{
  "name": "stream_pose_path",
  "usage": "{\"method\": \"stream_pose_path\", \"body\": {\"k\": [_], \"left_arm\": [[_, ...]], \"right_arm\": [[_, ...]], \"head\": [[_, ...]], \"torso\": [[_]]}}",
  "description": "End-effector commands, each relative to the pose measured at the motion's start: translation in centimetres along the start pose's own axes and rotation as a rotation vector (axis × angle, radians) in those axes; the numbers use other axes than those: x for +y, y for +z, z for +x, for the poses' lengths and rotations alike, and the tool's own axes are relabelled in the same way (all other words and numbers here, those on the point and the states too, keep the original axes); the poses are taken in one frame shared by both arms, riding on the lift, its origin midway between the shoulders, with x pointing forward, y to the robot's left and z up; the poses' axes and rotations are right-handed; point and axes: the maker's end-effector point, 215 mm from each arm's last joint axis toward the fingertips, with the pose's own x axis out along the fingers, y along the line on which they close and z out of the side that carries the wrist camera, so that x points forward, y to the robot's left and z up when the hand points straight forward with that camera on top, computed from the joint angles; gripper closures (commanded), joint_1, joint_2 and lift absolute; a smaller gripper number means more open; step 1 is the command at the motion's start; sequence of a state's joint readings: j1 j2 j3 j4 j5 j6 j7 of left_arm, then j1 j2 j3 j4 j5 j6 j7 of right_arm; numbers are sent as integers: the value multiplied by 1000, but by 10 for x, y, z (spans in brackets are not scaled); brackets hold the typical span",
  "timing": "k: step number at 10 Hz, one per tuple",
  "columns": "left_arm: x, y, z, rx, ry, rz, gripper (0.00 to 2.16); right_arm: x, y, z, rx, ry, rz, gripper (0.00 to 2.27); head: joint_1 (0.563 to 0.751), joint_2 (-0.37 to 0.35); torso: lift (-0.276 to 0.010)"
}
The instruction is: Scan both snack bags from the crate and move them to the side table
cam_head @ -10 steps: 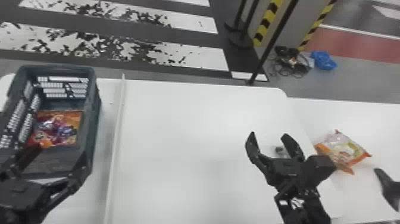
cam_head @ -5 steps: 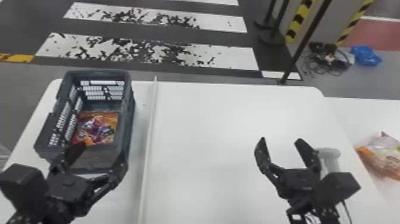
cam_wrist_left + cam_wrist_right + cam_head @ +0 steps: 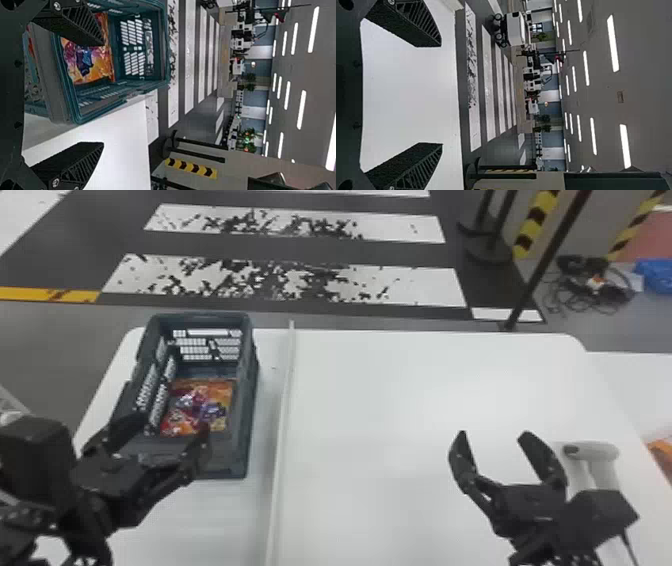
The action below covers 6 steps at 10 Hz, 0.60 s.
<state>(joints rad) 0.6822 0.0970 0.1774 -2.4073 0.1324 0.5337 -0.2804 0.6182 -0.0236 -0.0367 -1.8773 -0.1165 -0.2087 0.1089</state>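
Left gripper (image 3: 167, 427), black, two-fingered: fingers spread wide, gap empty; in the head view, above the near end of the crate (image 3: 246, 390). Left wrist view: one finger overlaps the crate, the other stands against the white table (image 3: 400, 400) — contact with the crate, cannot tell.

Right gripper (image 3: 495, 436), matching pair: fingers well apart, nothing between them; over the table's right part.

Snack bag (image 3: 200, 407), one, orange, red and purple: lying inside the crate, on its floor.

Orange packet (image 3: 662, 452), one, partly cut off by the head view's edge: on the side table (image 3: 625, 380), at right.

Pale grey device (image 3: 592, 452), one: near the right gripper, partly behind it — kind, cannot tell.

White strip (image 3: 282, 415), one: on the table, just beside the crate.
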Motion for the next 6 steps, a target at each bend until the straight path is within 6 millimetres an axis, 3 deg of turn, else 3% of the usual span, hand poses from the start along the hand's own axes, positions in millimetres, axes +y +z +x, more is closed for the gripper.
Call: {"method": "stream_pose_path", "body": {"k": [1,6], "left_arm": [[19,14,3,20,22,14,134],[65,50,41,50,58,46,154]], "right_arm": [[1,-2,0,7,2,1,26],[-2,-11,-4,34,1,-8,26]], "head": [[695,11],[695,70]], "torso": [[-75],[-75]]}}
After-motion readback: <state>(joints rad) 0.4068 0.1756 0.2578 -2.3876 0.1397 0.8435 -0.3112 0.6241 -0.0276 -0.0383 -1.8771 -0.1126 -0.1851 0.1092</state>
